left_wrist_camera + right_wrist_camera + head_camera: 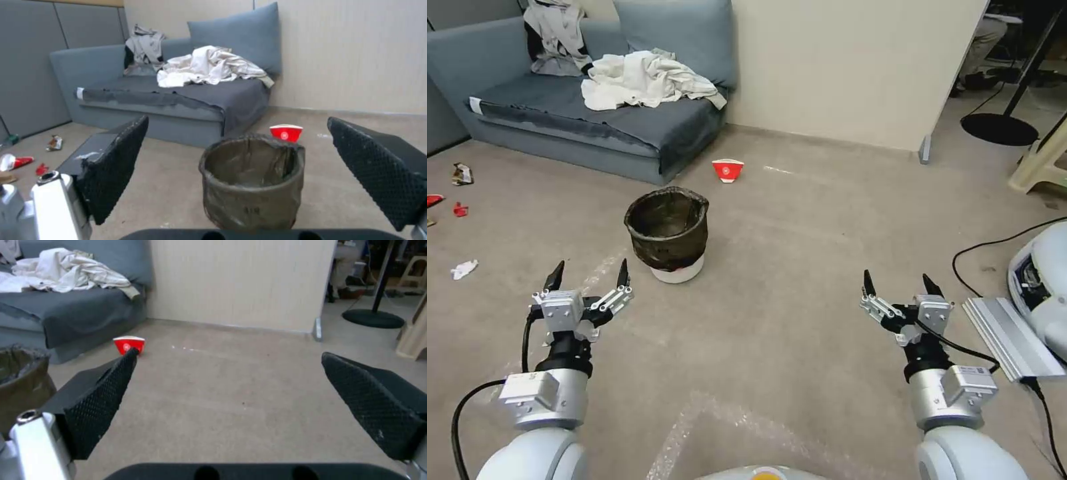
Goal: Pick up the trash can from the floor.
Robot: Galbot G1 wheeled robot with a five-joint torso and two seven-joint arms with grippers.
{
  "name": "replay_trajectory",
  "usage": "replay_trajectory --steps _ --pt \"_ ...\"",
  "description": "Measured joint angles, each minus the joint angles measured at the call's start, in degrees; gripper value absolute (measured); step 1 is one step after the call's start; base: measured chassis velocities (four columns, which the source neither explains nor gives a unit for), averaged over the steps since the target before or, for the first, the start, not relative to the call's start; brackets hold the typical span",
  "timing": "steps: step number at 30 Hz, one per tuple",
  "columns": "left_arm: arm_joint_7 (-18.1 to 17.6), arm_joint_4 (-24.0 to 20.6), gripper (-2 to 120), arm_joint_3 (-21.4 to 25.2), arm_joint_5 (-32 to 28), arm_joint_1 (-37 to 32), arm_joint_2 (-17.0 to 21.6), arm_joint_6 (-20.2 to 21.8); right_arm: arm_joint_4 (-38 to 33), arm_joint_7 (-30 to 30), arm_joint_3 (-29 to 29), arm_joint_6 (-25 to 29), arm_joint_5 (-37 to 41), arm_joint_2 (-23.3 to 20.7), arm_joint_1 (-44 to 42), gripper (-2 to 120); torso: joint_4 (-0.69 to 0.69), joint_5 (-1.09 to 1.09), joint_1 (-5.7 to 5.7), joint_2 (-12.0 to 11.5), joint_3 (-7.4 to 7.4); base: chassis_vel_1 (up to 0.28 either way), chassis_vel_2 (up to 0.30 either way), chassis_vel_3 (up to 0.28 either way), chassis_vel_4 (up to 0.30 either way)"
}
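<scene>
The trash can [668, 235] is a small round white bin lined with a crinkled dark bag, standing upright on the beige carpet floor [787, 267] ahead of me, left of centre. In the left wrist view the trash can [253, 181] sits straight ahead between the open fingers. My left gripper [589, 272] hovers open a short way nearer to me than the can, a little to its left, apart from it. My right gripper [897, 284] hangs open well to the can's right, holding nothing. The right wrist view catches the trash can [20, 380] at its edge.
A grey sofa [580, 120] with white cloth stands behind the can. A red-and-white paper cup [728, 170] lies beyond it near the wall. Scraps of litter [464, 269] dot the left floor. At right are a white machine [1044, 287], a metal block [1010, 337] and cables.
</scene>
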State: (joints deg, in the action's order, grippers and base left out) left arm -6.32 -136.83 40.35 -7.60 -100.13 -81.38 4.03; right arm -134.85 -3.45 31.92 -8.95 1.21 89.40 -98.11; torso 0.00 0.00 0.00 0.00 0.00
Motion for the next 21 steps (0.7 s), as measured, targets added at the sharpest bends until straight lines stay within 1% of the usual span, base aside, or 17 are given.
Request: replay_trajectory --steps 10,17,18,20,21 --pt "-0.05 0.50 100 0.27 0.03 0.37 0.13 0.07 0.17 0.02 -0.03 0.01 0.02 0.02 0.02 100 0.00 -0.01 0.00 0.00 0.00 -0.211 0.194 0.207 -0.199" --pt "-0.09 0.64 100 0.38 0.03 0.50 0.17 0.07 0.26 0.02 -0.06 0.03 0.02 0.07 0.07 100 0.00 -0.01 0.00 0.00 0.00 -0.167 0.188 0.170 -0.183" --pt "-0.09 0.64 100 0.38 0.03 0.49 0.18 0.07 0.27 0.02 -0.07 0.03 0.02 0.07 0.08 100 0.00 0.03 0.00 0.00 0.00 -0.177 0.174 0.161 -0.183" --pt "-0.10 0.65 100 0.39 0.03 0.50 0.19 0.08 0.28 0.02 -0.08 0.04 0.02 0.09 0.09 100 0.00 -0.03 0.00 0.00 0.00 -0.212 0.187 0.189 -0.196" --pt "-0.10 0.66 100 0.39 0.03 0.49 0.20 0.08 0.28 0.02 -0.08 0.04 0.02 0.09 0.09 100 0.00 -0.01 0.00 0.00 0.00 -0.216 0.200 0.187 -0.175"
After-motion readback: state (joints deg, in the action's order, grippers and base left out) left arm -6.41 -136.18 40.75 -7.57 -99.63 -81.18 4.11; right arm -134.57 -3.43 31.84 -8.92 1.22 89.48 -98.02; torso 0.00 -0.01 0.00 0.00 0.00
